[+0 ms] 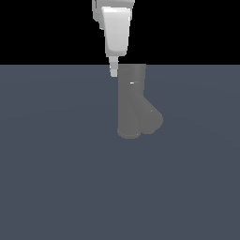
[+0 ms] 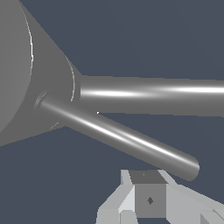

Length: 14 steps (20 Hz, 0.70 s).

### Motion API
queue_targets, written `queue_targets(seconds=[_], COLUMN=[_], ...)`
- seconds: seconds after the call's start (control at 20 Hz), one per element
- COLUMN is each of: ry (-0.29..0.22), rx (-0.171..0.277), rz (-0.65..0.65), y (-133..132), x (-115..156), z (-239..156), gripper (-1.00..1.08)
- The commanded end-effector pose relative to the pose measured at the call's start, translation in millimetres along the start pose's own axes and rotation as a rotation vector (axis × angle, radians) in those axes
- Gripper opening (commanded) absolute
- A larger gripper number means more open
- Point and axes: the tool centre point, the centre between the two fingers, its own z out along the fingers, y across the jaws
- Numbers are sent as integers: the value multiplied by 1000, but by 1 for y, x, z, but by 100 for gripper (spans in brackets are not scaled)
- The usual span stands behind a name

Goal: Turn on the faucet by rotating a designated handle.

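The faucet (image 1: 130,105) is a matte grey upright cylinder standing on the floor, with a stubby spout (image 1: 152,119) branching toward the exterior view's right. My white gripper (image 1: 114,70) hangs from above, its tips beside the faucet's top on the exterior view's left. It looks shut and holds nothing. In the wrist view the faucet's top (image 2: 26,74) fills one side and two silvery rods stick out of it. The slanted rod, the handle (image 2: 131,140), ends just beyond my gripper (image 2: 148,201), apart from it. The other rod (image 2: 153,94) runs out of frame. In the exterior view the faucet shows a small bright glint (image 1: 132,83).
A flat dark blue-grey floor (image 1: 56,178) spreads around the faucet, with a black background above it. No other objects are in view.
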Motion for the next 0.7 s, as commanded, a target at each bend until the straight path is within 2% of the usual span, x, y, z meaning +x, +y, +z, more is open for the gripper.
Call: queue_targets(seconds=[0.0,0.15,0.2,0.65], ry=[1,1,2,2], rx=[-6,-6,-3,-4], rz=[26,27,2,13], y=[12,18,12,12], x=[21,27,12,64], z=[0,0,0,0], gripper=[-100,-100,-100,-100])
